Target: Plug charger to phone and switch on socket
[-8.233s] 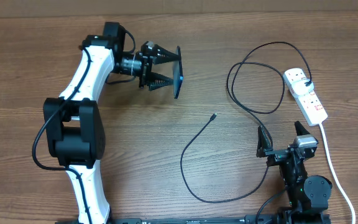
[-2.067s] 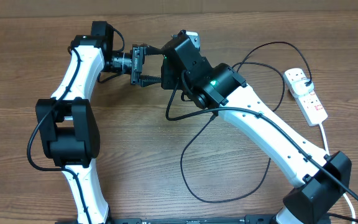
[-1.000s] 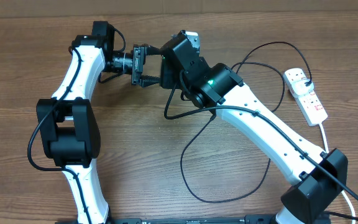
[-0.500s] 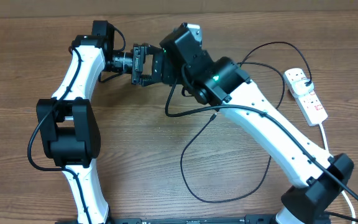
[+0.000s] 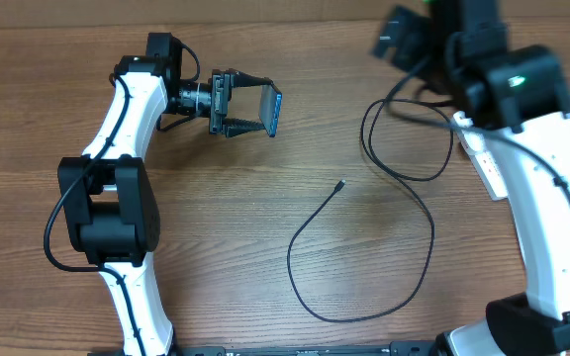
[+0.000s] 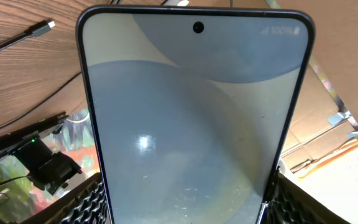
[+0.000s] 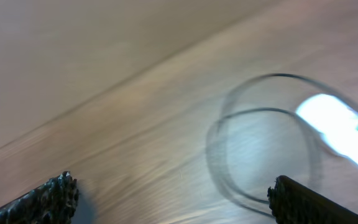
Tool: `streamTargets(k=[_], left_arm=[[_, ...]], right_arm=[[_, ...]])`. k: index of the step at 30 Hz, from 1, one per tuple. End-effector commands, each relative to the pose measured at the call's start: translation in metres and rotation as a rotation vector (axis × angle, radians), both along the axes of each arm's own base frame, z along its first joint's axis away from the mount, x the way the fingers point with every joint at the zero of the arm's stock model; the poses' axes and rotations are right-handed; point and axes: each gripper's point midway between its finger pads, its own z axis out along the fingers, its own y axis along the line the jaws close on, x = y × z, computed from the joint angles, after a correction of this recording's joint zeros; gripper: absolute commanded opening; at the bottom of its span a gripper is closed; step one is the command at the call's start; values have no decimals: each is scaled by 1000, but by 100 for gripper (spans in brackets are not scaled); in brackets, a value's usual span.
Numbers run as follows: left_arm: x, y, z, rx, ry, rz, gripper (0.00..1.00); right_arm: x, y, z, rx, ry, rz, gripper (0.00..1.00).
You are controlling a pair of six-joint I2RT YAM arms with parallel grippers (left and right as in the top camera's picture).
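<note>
My left gripper [image 5: 252,107] is shut on the phone [image 5: 272,110] and holds it on edge above the table at the back left. In the left wrist view the phone [image 6: 194,118] fills the frame, screen lit, between the fingers [image 6: 191,208]. The charger, a black cable [image 5: 364,297], lies in loops on the table. Its connector tip [image 5: 339,184] is free, and it also shows in the left wrist view [image 6: 45,25]. My right gripper [image 5: 402,35] is blurred, high at the back right, open and empty [image 7: 179,199]. The socket [image 5: 483,170] is mostly hidden under the right arm.
The cable's upper loop [image 5: 404,138] lies beside the socket, and shows blurred in the right wrist view [image 7: 260,155] next to a white smear of the socket [image 7: 337,127]. The right arm's white link [image 5: 552,208] spans the right side of the table.
My right gripper has left the phone and swung fast to the back right. The cable end still lies on the table. The left arm holds still.
</note>
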Motion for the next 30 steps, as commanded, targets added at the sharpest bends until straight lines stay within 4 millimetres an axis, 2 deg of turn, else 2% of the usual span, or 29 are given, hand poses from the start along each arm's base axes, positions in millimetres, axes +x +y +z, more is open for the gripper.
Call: streamTargets(k=[1, 4, 7, 12, 19, 30], left_arm=[[1, -5, 18, -64, -23, -17, 65], [1, -5, 21, -79, -22, -19, 65], [0, -6, 23, -91, -22, -21, 66], [0, -6, 23, -92, -21, -21, 66], [0, -6, 25, -105, -21, -23, 66], [0, -6, 26, -109, -21, -24, 66]], right_arm=[[-4, -51, -6, -15, 49, -122, 100], [-11, -87, -22, -27, 130, -206, 100], [-18, -113, -37, -34, 202, -268, 100], [-26, -140, -59, -35, 304, -336, 100], [-23, -143, -79, -40, 371, -341, 100], [-19, -140, -79, -23, 356, -331, 100]])
